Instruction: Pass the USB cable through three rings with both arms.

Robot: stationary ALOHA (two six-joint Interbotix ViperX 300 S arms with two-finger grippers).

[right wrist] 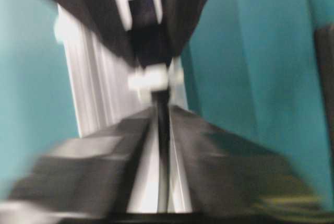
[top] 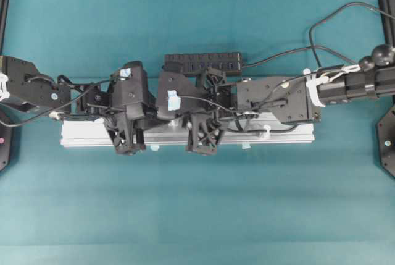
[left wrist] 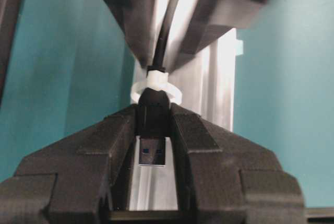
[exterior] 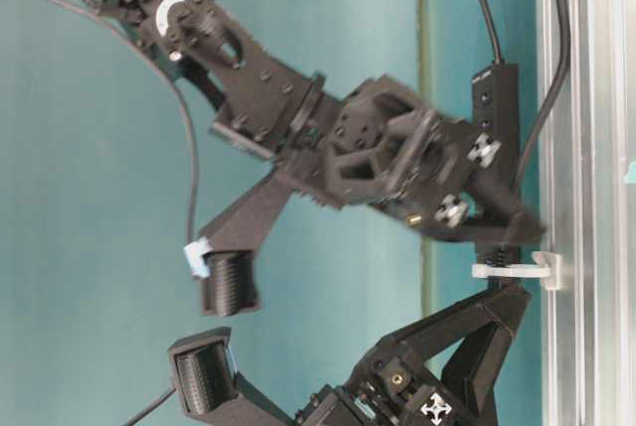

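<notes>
1. Between the fingers of the left gripper (left wrist: 152,130) sits the dark plug of the USB cable (left wrist: 152,112); the jaws are clenched on its black housing, with the metal connector end showing in the gap toward the camera.
2. Just beyond those fingertips, the cable passes through a whitish ring (left wrist: 156,85), which stands on the silver rail (left wrist: 219,88) and touches the back of the plug housing.
3. Past the ring, the cord runs up between the two fingers of the right gripper (left wrist: 168,51), which faces the left one tip to tip across the ring.
4. From the right wrist view, blurred by motion, the thin black cord lies in the narrow gap between the right jaws; whether they press it or have let go cannot be told.
5. At table level, both pairs of fingertips meet at the same ring (exterior: 512,269), one from each side.
6. Behind both grippers in the overhead view lies a black multi-port hub (top: 202,62) on the teal table (top: 197,215), beside the rail.
</notes>
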